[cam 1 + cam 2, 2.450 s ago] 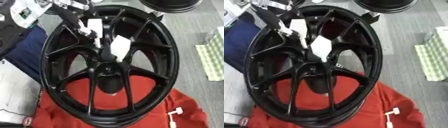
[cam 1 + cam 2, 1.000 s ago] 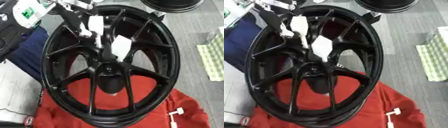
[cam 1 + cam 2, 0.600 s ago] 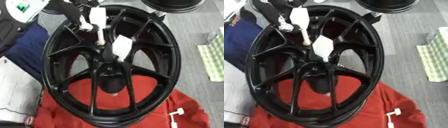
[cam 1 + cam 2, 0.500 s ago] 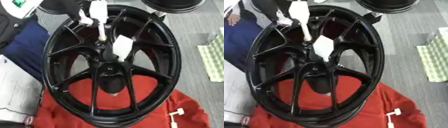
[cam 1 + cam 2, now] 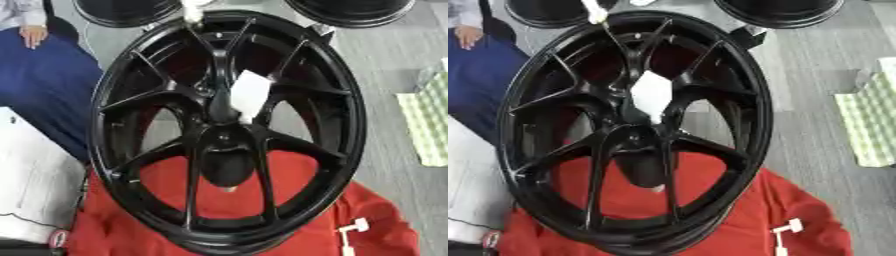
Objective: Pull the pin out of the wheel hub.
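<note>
The white-handled pin (image 5: 594, 14) had risen from the black spoked wheel hub (image 5: 219, 112) to its far rim, seemingly free; a person's hand was in view at the top left.

The wheel hub (image 5: 223, 130) was seen as black metal with a smooth, glossy finish that caught light along its spokes and rim. It was laid on a red cloth (image 5: 367, 220) of soft, matt weave, creased at the edges. A white block-shaped handle, seemingly of matt plastic, was shown at the wheel's centre, and the floor (image 5: 385, 65) appeared grey and matt.
</note>
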Robot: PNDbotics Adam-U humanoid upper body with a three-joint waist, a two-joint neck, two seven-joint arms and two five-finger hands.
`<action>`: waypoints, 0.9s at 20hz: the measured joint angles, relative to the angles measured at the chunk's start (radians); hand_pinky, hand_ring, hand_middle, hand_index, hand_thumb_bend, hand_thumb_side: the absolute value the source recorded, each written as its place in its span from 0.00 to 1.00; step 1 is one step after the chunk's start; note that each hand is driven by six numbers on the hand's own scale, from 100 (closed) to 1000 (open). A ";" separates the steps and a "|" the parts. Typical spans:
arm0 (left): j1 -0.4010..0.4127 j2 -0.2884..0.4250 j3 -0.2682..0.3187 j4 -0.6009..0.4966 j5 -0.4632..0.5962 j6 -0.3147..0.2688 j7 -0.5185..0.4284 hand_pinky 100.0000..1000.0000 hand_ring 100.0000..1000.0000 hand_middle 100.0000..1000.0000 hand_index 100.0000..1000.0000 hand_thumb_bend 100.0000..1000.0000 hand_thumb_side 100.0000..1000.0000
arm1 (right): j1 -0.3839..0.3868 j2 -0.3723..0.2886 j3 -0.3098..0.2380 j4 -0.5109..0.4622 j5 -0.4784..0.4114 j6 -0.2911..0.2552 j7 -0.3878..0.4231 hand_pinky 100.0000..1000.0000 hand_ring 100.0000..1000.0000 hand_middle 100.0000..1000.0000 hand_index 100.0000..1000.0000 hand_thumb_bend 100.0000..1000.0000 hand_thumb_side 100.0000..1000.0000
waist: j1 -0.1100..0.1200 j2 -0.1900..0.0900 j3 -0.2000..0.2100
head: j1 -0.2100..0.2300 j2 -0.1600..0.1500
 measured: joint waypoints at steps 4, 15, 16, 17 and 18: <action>0.151 0.099 0.100 0.046 -0.033 -0.005 0.101 0.62 0.44 0.26 0.47 0.00 0.14 | 0.000 0.000 -0.006 0.000 0.007 0.001 0.001 0.37 0.57 0.43 0.66 0.00 0.56 | -0.005 0.000 0.007 | -0.009 0.000; 0.393 0.149 0.161 0.171 -0.157 -0.066 0.154 0.92 0.92 0.86 0.95 0.35 0.71 | -0.001 0.000 -0.007 0.000 0.017 -0.001 -0.001 0.37 0.57 0.43 0.65 0.00 0.56 | -0.020 0.000 0.009 | -0.010 -0.017; 0.401 0.149 0.166 0.185 -0.177 -0.072 0.158 0.91 0.92 0.86 0.95 0.34 0.77 | -0.001 0.000 -0.008 0.000 0.017 -0.001 -0.001 0.37 0.57 0.43 0.65 0.00 0.56 | -0.022 0.000 0.009 | -0.009 -0.017; 0.406 0.149 0.170 0.197 -0.193 -0.078 0.161 0.91 0.91 0.86 0.95 0.30 0.82 | -0.001 0.000 -0.010 0.000 0.017 -0.001 -0.001 0.37 0.57 0.43 0.65 0.00 0.56 | -0.024 0.000 0.008 | -0.009 -0.017; 0.409 0.148 0.173 0.206 -0.204 -0.084 0.163 0.91 0.91 0.86 0.94 0.28 0.83 | 0.000 0.000 -0.012 0.000 0.017 -0.001 -0.001 0.37 0.57 0.43 0.65 0.00 0.56 | -0.025 0.000 0.008 | -0.009 -0.017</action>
